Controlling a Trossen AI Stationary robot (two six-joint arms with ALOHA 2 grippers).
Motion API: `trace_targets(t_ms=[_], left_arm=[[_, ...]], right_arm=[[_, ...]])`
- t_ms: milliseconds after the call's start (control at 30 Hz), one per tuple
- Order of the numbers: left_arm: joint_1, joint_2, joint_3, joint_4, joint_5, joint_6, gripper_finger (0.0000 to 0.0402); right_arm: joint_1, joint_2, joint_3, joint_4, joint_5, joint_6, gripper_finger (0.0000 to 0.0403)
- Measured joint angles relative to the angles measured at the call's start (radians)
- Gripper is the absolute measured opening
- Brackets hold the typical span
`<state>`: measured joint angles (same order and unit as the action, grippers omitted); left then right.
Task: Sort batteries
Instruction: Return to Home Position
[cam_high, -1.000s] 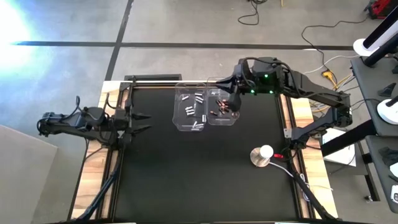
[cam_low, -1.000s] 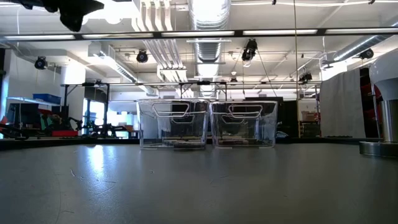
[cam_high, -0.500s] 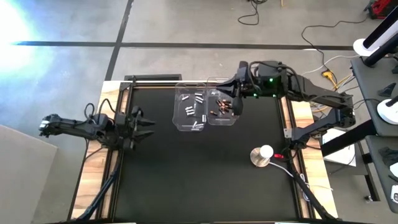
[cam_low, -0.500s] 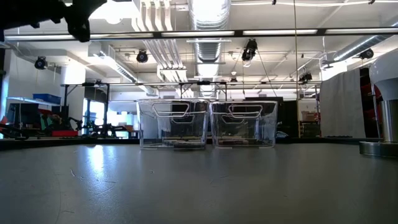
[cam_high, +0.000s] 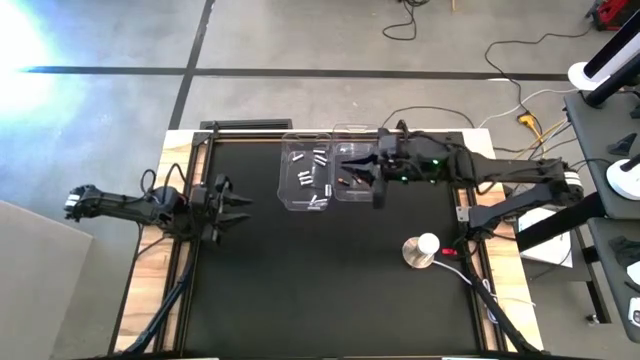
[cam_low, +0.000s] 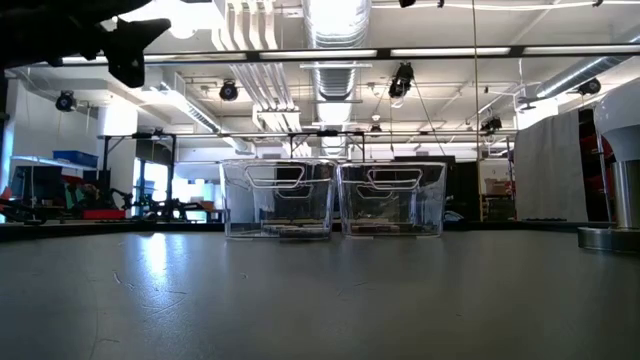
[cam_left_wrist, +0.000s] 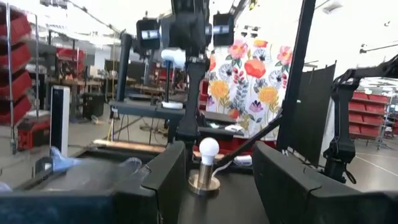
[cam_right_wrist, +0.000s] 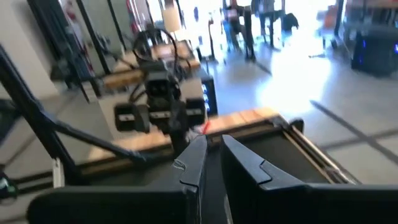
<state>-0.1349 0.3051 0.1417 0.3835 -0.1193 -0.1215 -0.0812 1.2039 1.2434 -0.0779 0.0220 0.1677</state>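
Two clear bins stand side by side at the table's far middle. The left bin (cam_high: 305, 178) holds silvery batteries (cam_high: 318, 158). The right bin (cam_high: 358, 172) holds dark batteries with copper ends (cam_high: 350, 178). My right gripper (cam_high: 373, 183) hovers over the right bin, pointing level toward the table's left, shut and with nothing in it (cam_right_wrist: 211, 163). My left gripper (cam_high: 243, 207) hangs at the table's left edge, well away from the bins, open with nothing between its fingers (cam_left_wrist: 217, 180). In the low view only the left arm (cam_low: 120, 40) shows, high at the left.
A round metal disc with a white top (cam_high: 422, 250) stands at the near right, with a small red piece (cam_high: 447, 252) beside it. The black mat (cam_high: 320, 290) lies bare in front of the bins. Wooden rails border the mat left and right.
My left gripper has sunk at the table's left edge and tipped up toward level, staying open. My right gripper has tipped up from pointing down into the right bin to pointing level, and has come lower and a little toward the near edge, still shut.
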Motion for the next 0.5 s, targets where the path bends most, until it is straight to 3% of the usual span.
trace_targets(t_ms=[133,367,500], left_arm=[[0.0,-0.034,-0.002,-0.007,0.0,0.017,0.0164],[0.0,-0.118,-0.075,-0.018,0.001,0.035,0.0164],[0.0,-0.188,-0.132,-0.04,0.02,0.032,0.0164]], right_arm=[[0.01,-0.105,-0.159,0.141,0.005,0.001,0.0038],[0.032,-0.312,-0.446,0.141,0.129,0.068,0.0038],[0.04,-0.426,-0.59,0.144,0.136,0.082,0.0038]])
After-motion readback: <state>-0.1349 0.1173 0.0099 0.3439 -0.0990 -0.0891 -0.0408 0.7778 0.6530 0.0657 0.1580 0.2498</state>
